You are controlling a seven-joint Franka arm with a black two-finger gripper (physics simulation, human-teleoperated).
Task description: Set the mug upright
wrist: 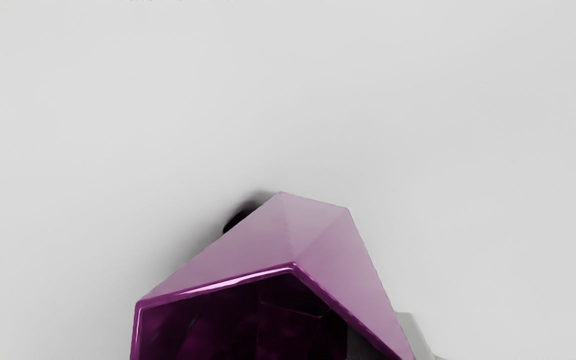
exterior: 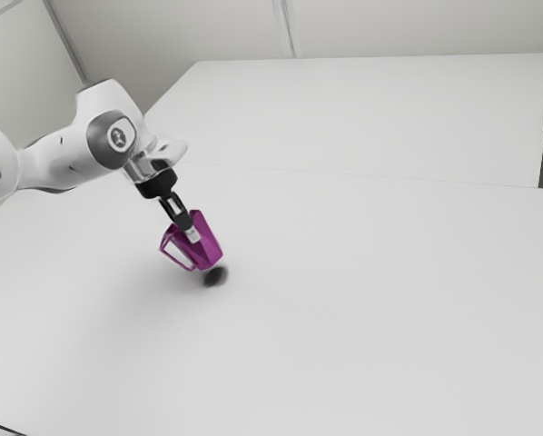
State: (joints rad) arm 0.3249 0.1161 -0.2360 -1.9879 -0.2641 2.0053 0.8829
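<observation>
Above the plain, pale grey tabletop [exterior: 344, 300], a faceted, glossy purple mug [exterior: 208, 247] is held at a slant by the black two-finger gripper [exterior: 192, 234]. The gripper is clenched on the mug's wall: in the wrist view, one finger lies inside the mouth and the light grey fingertip [wrist: 411, 330] of the other lies against the outer face. The mouth is turned obliquely up toward the hand; the base points down and toward the exterior view's right. The thin purple handle [exterior: 177, 262] is on the exterior view's left side of the body. A small dark shadow [exterior: 215, 276] lies close to the lowest corner; whether that corner touches the table cannot be told. Stage of task, as judged: the grasp is in place, but the mug is not upright. Left to do are levelling the base, seating it flat and letting go.
</observation>
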